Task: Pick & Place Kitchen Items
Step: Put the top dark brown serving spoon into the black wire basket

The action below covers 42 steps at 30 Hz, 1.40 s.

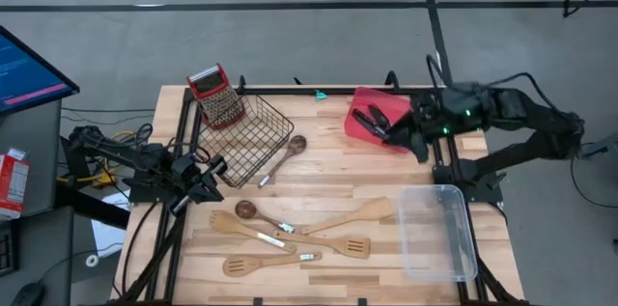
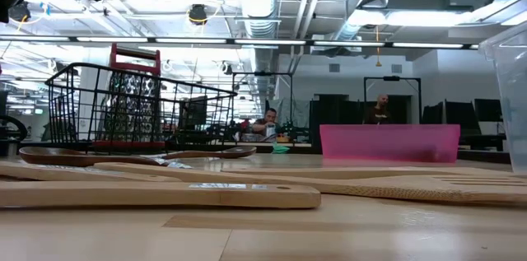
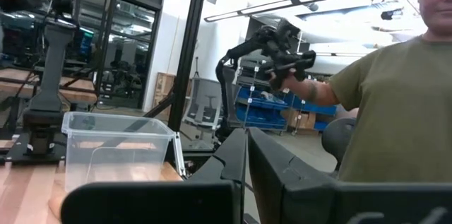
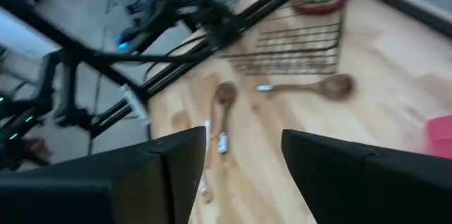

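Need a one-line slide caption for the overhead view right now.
Right gripper hovers open over the red tray; wooden utensils lie scattered mid-table; left gripper waits shut.

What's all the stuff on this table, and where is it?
Pale wooden spatulas and spoons: about four, light wood, front middle of the table.
Dark-bowled wooden spoons: two, brown, one beside the basket, one among the pale utensils.
Black wire basket: one, back left, tipped.
Red-topped steel grater: one, at the basket.
Flat red tray: one, back right, dark items on it.
Clear plastic bin: one, front right.
Person in an olive shirt: beyond the table.
Left gripper: black, shut, at the left edge.
Right gripper: black, open, above the tray.
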Each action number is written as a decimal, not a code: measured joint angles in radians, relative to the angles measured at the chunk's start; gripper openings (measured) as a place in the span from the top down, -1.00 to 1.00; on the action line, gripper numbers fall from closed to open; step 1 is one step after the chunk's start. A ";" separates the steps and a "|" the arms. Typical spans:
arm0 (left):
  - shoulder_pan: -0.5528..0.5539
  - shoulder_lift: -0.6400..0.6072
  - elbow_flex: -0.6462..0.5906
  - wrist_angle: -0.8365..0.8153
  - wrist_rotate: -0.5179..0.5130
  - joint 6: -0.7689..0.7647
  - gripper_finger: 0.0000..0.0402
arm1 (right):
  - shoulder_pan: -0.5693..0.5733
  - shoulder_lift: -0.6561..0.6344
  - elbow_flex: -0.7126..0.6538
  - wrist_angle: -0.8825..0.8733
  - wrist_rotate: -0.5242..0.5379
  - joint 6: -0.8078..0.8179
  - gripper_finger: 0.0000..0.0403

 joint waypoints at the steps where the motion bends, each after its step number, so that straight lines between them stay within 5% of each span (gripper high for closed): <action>1: 0.000 0.000 0.000 0.001 0.000 0.000 0.99 | 0.042 0.002 0.000 0.005 0.019 0.016 0.02; 9: 0.000 0.000 0.000 0.072 -0.002 0.002 0.99 | 0.324 0.078 -0.002 0.181 0.104 0.015 0.07; 17: 0.000 0.000 0.000 0.316 -0.030 0.002 0.99 | 0.464 0.183 -0.002 0.309 0.108 -0.013 0.14; 28: 0.000 0.025 0.000 0.654 -0.560 -0.024 0.99 | 0.515 0.217 -0.002 0.360 0.108 -0.012 0.23; 35: 0.000 0.179 0.067 0.823 -0.633 -0.118 0.99 | 0.560 0.203 -0.002 0.380 0.109 -0.028 0.26; 42: 0.000 0.521 0.374 0.789 -0.588 -0.114 0.98 | 0.566 0.198 -0.002 0.383 0.109 -0.038 0.27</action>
